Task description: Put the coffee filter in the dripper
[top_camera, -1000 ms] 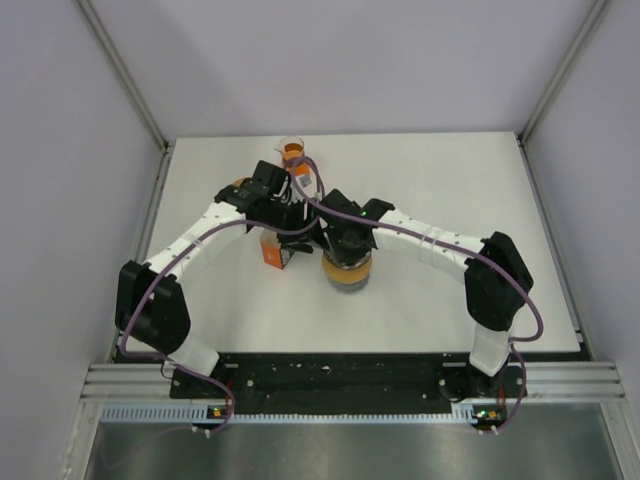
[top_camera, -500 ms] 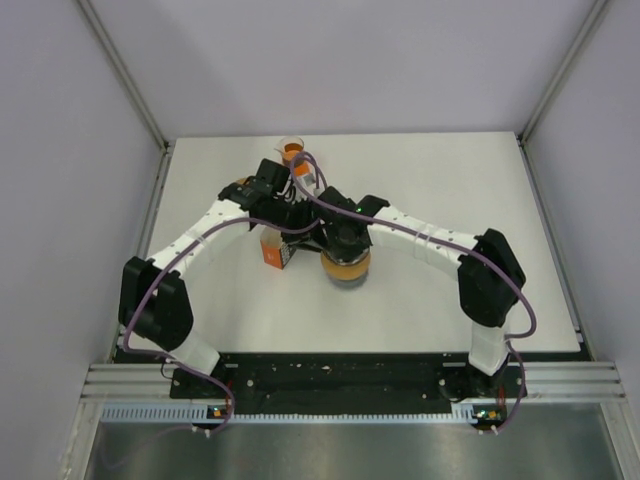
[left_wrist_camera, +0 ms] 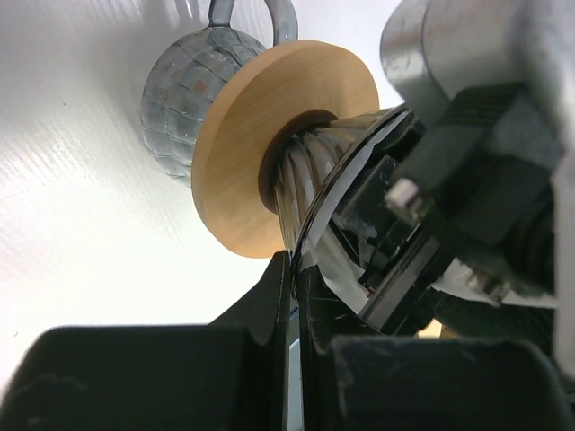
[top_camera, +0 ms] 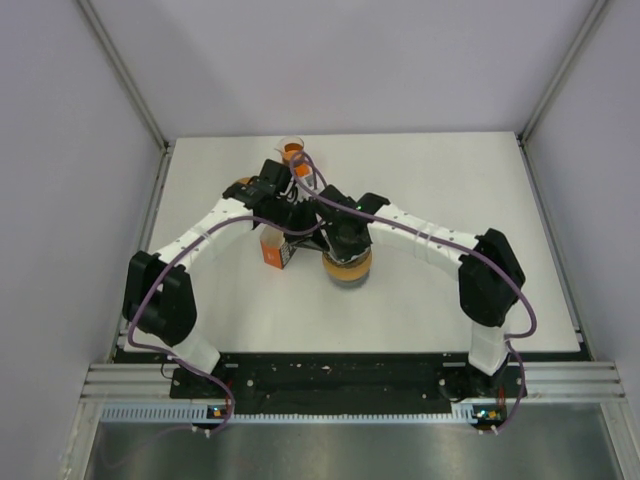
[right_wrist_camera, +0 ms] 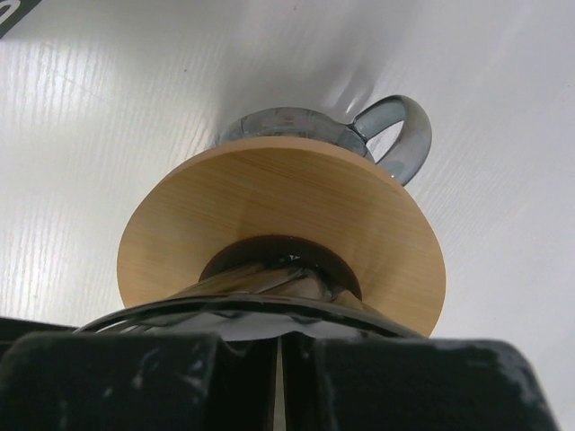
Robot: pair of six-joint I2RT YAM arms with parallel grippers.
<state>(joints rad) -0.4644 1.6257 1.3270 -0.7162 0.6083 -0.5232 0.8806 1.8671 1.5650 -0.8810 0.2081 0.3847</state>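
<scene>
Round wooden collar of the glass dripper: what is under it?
A smoky grey dimpled glass mug with a loop handle, standing on the white table. The round wooden collar covers the mug's rim and inside, which cannot be seen.

Sitting mid-frame: 1 dripper [right_wrist_camera: 269, 224] | standing under it: 1 glass mug [left_wrist_camera: 175, 99] | lying left of centre: 1 orange box [top_camera: 274, 251] | standing upper centre: 1 small cup [top_camera: 290, 149] | meeting mid-frame: 2 arms [top_camera: 200, 238] [top_camera: 430, 238]
</scene>
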